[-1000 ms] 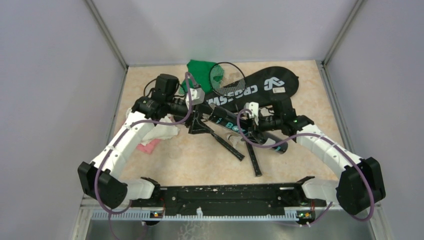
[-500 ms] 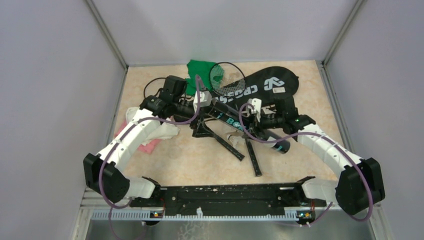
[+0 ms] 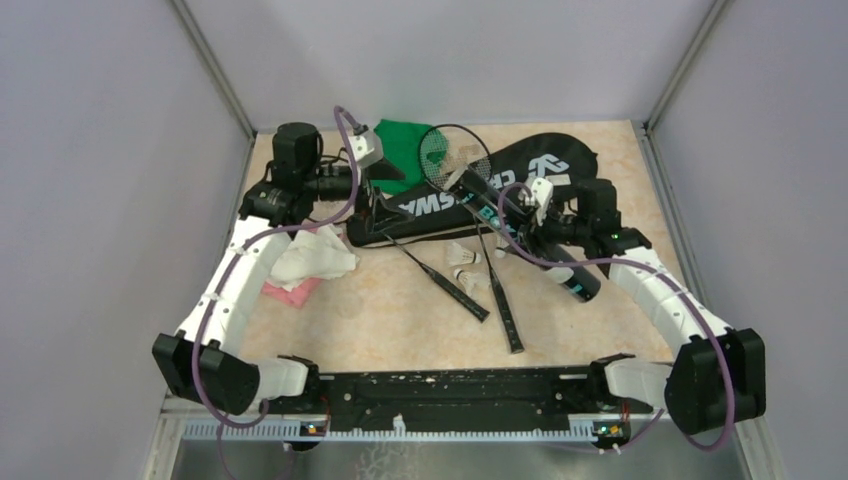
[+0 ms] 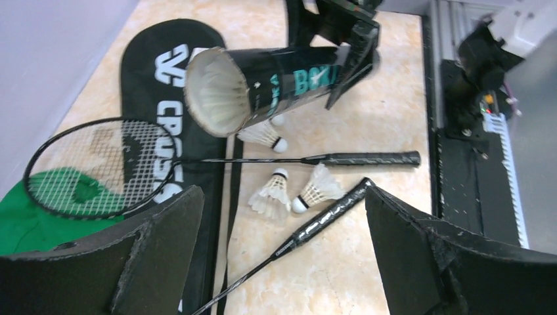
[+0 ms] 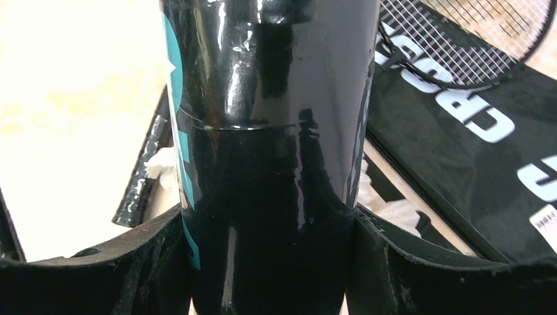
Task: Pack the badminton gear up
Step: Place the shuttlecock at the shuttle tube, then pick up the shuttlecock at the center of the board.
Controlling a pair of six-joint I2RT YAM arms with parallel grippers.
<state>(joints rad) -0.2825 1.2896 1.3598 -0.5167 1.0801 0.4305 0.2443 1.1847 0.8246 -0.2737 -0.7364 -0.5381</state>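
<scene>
Holding the black shuttlecock tube (image 4: 282, 79) around its middle, your right gripper (image 5: 266, 223) presses both fingers against the glossy wall. The tube slants over the middle of the tabletop (image 3: 400, 310), with its open mouth pointing toward the far-left corner. That tilt looks chosen so the mouth faces your left arm for loading.

Your left gripper (image 4: 282, 197) is spread wide and pinches nothing. It hangs near the far edge, above the narrow end of the CROSSWAY racket bag (image 3: 560, 165) and just beside the green cloth (image 3: 400, 150).

White feathers fill the tube's mouth, so at least 1 shuttlecock sits inside; you cannot count more. 4 loose shuttlecocks lie on the tabletop below it: 2 under the tube and 2 (image 4: 272, 193) touching each other nearer the arm bases.

The bag lies flat along the far edge, and nothing shows inside it. 1 racket (image 4: 92, 164) rests with its head on top of the bag. The second racket's handle (image 4: 328, 216) lies on bare tabletop beside the pair.
</scene>
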